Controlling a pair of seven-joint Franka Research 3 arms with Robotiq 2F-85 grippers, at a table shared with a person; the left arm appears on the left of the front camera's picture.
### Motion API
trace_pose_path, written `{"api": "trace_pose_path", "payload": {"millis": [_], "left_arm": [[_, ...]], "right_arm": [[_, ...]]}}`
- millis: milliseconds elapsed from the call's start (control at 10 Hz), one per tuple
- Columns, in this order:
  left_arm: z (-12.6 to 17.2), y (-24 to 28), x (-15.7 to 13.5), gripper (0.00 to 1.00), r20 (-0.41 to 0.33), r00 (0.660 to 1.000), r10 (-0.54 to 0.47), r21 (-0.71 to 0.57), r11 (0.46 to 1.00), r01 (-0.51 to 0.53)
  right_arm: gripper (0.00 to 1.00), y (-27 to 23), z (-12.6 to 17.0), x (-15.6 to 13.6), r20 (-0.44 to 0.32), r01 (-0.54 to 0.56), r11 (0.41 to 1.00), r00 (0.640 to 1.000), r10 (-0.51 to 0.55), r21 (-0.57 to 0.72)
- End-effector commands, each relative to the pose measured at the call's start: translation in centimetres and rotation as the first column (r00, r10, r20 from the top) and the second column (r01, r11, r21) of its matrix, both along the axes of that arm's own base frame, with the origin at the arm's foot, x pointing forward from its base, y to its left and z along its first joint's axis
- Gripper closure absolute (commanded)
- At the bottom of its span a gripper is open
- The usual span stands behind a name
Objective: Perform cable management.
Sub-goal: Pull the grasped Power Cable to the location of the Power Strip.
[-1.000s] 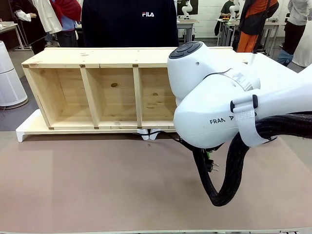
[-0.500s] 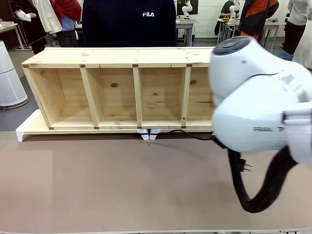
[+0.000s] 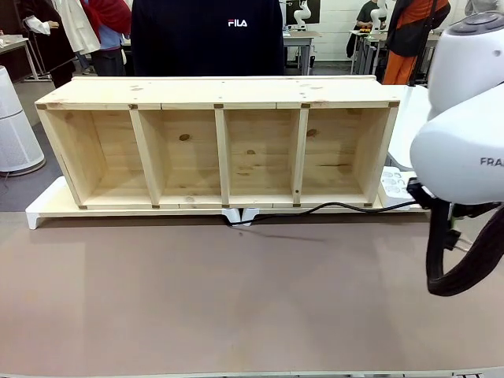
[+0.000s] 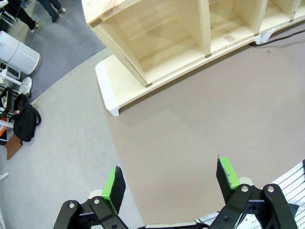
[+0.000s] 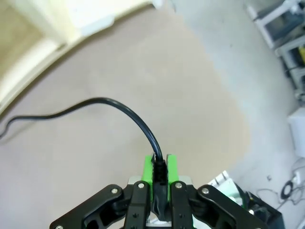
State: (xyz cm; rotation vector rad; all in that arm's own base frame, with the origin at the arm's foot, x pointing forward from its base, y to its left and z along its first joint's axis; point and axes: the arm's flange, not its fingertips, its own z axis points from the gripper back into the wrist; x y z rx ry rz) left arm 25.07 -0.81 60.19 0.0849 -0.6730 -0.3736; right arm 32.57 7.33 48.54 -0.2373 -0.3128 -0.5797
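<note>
Your right hand [image 5: 158,166] is clamped on the cable [image 5: 100,100], which runs across the bench [image 3: 236,299] along the foot of the shelf [image 3: 213,93]. Your left hand [image 4: 171,183] gapes empty. Tidying looks barely begun.

Table [image 3: 197,299], brown-topped, across the lower frame. Pale wooden shelf unit [image 3: 213,93], four open compartments, centre, on a white base [image 3: 47,208]. Grey floor [image 3: 22,189], left edge. White cylindrical appliance [image 3: 9,126], far left. Desks [image 3: 303,37], upper right. Black bag [image 4: 24,125] on the floor, left edge of the left wrist view.

Front level, wrists overhead, shelf [image 3: 213,93] shared
</note>
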Motion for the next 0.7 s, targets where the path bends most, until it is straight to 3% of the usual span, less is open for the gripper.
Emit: {"api": "trace_pose_path", "payload": {"millis": [0, 600], "left_arm": [[0.0, 0.1, 0.0, 0.0, 0.0, 1.0, 0.001, -0.002, 1.0, -0.001], [0.0, 0.1, 0.0, 0.0, 0.0, 1.0, 0.001, -0.002, 1.0, -0.001]], "right_arm": [[0.85, -4.6, -2.2, -1.0, 0.035, 0.036, 0.998, 0.999, -0.034, -0.061], [0.85, -9.7, -0.5, 4.2, 0.18, -0.002, 0.992, 0.983, 0.025, -0.125]]}}
